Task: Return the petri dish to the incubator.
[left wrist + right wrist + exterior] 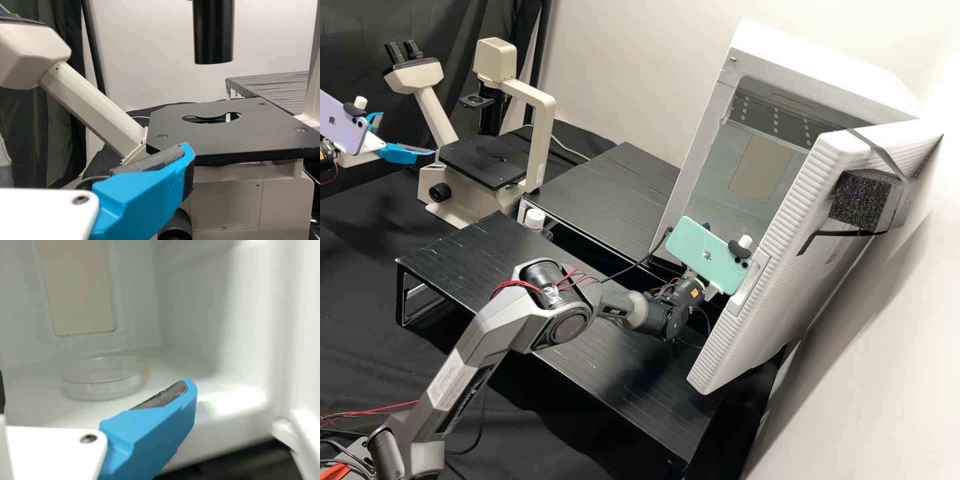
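The clear petri dish (106, 379) lies flat on the white floor inside the incubator (747, 160), before its back wall. My right gripper (715, 288) is at the incubator's doorway in the high view, its fingers hidden behind the mounted phone. In the right wrist view, my right gripper (95, 390) stands open on the near side of the dish, its blue finger (155, 425) apart from it. At the far left of the high view, my left gripper (407, 137) is open beside the microscope. The left wrist view shows my left gripper (97, 150) near the black stage (235, 132).
The incubator's door (800, 220) stands open, with a black foam block (863, 200) strapped to it. Black slatted stands (607, 200) are between the microscope (533, 127) and the incubator. A small white-capped object (535, 219) is at a stand's back edge.
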Available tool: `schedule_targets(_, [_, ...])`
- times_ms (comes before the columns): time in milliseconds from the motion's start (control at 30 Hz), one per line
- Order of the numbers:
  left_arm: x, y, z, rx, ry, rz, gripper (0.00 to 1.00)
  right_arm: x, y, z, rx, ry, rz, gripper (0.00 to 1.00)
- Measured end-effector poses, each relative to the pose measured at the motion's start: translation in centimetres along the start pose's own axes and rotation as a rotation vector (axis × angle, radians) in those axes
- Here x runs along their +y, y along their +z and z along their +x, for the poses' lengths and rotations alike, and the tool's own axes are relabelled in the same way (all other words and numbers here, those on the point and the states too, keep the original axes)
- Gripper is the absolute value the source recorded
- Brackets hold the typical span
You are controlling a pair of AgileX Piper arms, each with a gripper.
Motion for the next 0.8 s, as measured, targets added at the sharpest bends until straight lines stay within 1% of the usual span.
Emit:
schedule_targets(33, [0.0,0.0,0.0,0.000,0.000,0.000,1.00,0.4,-0.1,-0.9,-0.001,0.025,0.004,1.00])
schedule_targets(67, [0.0,0.0,0.0,0.000,0.000,0.000,1.00,0.4,0.0,-1.3,-0.004,0.031,0.007,1.00])
schedule_targets(133, [0.0,0.0,0.0,0.000,0.000,0.000,1.00,0.8,-0.2,-2.9,0.009,0.068,0.016,1.00])
schedule_targets(200, [0.0,0.0,0.0,0.000,0.000,0.000,1.00,0.9,-0.5,-4.0,0.036,0.086,0.008,1.00])
schedule_targets(333, [0.0,0.0,0.0,0.000,0.000,0.000,1.00,0.7,-0.9,-6.4,0.084,0.105,0.006,1.00])
schedule_targets(433, [0.0,0.0,0.0,0.000,0.000,0.000,1.00,0.3,-1.2,-8.2,0.111,0.134,-0.024,1.00])
schedule_targets(500, [0.0,0.0,0.0,0.000,0.000,0.000,1.00,-0.1,-1.2,-9.9,0.119,0.168,-0.034,1.00])
schedule_targets(567, [0.0,0.0,0.0,0.000,0.000,0.000,1.00,-0.4,-1.3,-11.0,0.116,0.181,-0.040,1.00])
schedule_targets(633, [0.0,0.0,0.0,0.000,0.000,0.000,1.00,-0.8,-1.6,-12.3,0.099,0.186,-0.028,1.00])
schedule_targets(800, [0.0,0.0,0.0,0.000,0.000,0.000,1.00,-2.4,-2.0,-15.9,0.056,0.144,-0.007,1.00])
